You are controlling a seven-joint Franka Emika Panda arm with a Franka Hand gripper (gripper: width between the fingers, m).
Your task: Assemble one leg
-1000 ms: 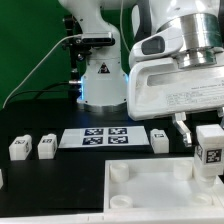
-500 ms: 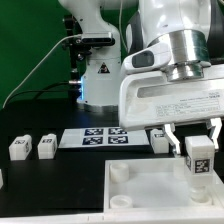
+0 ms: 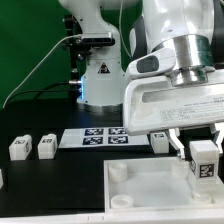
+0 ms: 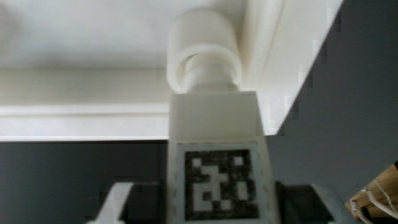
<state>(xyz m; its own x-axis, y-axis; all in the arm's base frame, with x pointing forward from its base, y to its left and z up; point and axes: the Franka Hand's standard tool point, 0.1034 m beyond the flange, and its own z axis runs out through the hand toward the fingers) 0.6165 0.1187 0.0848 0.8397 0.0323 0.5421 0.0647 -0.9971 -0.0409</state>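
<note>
The robot's pincer (image 3: 203,150) is clenched on a small white plastic leg (image 3: 204,168) with a black-and-white square tag on its face, one finger on each side. It holds the leg upright over the big white square tray-like piece (image 3: 150,192), at the corner on the exterior view's right. This is probably so the round end can go down into a socket there. In the wrist view the leg (image 4: 217,150) points at the round socket in the corner of the piece (image 4: 71,100), close to its edge, so there is little room to slip sideways. I cannot tell if they touch. Two spare white tagged blocks (image 3: 18,148) sit close together on the black table (image 3: 60,175). Another spare block (image 3: 160,140) sits near the pincer, beside the flat white marker board (image 3: 97,138), and could get bumped.
</note>
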